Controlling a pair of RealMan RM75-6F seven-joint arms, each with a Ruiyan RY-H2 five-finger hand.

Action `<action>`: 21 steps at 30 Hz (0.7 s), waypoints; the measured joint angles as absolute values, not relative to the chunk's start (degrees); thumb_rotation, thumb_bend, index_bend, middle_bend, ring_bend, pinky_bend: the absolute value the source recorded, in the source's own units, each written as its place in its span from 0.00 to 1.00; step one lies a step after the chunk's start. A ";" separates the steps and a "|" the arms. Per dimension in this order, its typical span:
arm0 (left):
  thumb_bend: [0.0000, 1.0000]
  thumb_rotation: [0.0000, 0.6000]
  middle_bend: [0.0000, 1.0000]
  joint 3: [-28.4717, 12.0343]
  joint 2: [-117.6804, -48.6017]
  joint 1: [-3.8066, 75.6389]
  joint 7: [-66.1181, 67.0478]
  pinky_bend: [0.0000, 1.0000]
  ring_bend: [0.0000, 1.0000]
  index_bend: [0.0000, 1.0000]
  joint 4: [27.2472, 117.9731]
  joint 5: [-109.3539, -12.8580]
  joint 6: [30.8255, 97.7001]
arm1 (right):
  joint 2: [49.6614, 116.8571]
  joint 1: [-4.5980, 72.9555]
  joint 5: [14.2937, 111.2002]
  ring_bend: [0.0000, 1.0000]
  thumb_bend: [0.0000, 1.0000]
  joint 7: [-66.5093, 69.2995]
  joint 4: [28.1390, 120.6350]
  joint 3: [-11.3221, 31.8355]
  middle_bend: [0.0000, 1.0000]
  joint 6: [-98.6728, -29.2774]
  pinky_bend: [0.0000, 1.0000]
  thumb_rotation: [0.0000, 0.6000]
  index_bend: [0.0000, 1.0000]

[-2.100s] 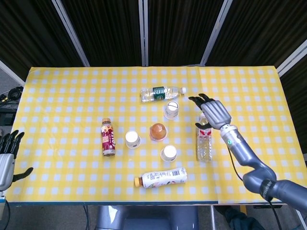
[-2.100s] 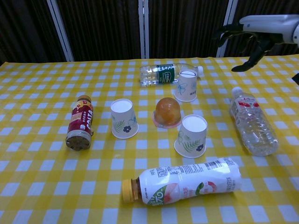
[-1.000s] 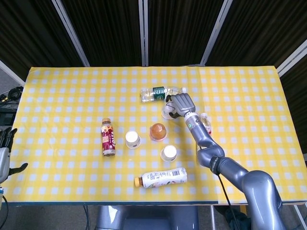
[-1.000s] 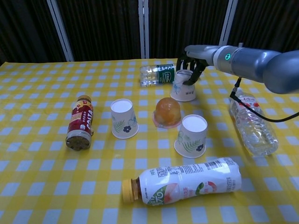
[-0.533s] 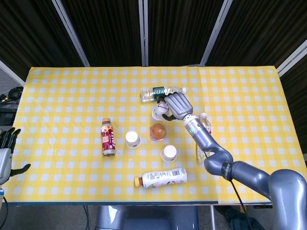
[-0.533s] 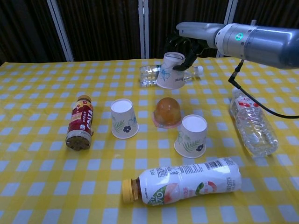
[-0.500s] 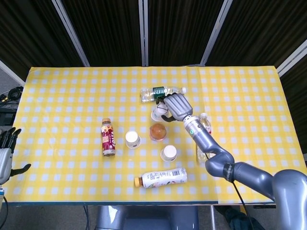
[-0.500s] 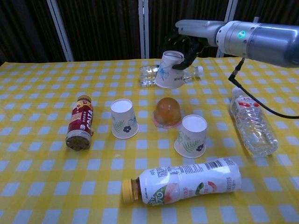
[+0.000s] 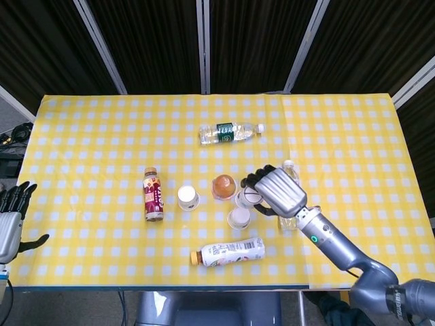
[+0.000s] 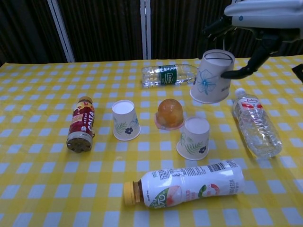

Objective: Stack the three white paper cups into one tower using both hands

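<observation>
Paper cups number three, all white with a blue flower print. We find one cup (image 10: 212, 75) held off the table by the right hand (image 9: 277, 191), upside down and slightly tilted, its fingers (image 10: 222, 23) curled over the base. In the chest view this raised cup hangs above and a little to the right of a second cup (image 10: 194, 138), which stands upside down on the yellow checked tablecloth (image 9: 95, 136). From the head view the held cup (image 9: 247, 197) lies just beside that second cup (image 9: 238, 218), partly covered by the hand. We note the third cup (image 10: 126, 119), also upside down, standing well to the left of the second, near a small brown bottle (image 10: 81, 124) lying on its side.

Between the two standing cups sits an orange jelly cup (image 10: 170, 113). We record a clear water bottle with a green label (image 10: 168, 74) lying at the far side, a second clear bottle (image 10: 255, 122) lying at the right, and a white drink bottle with a yellow cap (image 10: 184, 184) lying nearest the front edge.

We see the left hand (image 9: 10, 221) only at the left edge of the head view, off the table, fingers spread and holding nothing.
</observation>
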State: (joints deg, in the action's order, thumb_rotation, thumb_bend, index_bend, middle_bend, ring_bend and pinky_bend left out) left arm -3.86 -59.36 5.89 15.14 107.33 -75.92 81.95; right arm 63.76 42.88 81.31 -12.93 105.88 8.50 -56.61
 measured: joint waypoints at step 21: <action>0.00 1.00 0.00 -3.80 -58.77 5.91 14.47 0.00 0.00 0.00 107.25 -75.21 81.81 | 71.47 42.48 83.58 0.39 0.25 -13.89 101.32 5.61 0.45 -54.94 0.38 1.00 0.40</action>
State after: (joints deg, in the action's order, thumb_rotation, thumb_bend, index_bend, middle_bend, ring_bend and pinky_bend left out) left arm -3.80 -58.77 5.91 14.47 107.25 -75.21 81.81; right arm 71.47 42.48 83.58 -13.89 101.32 5.61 -54.94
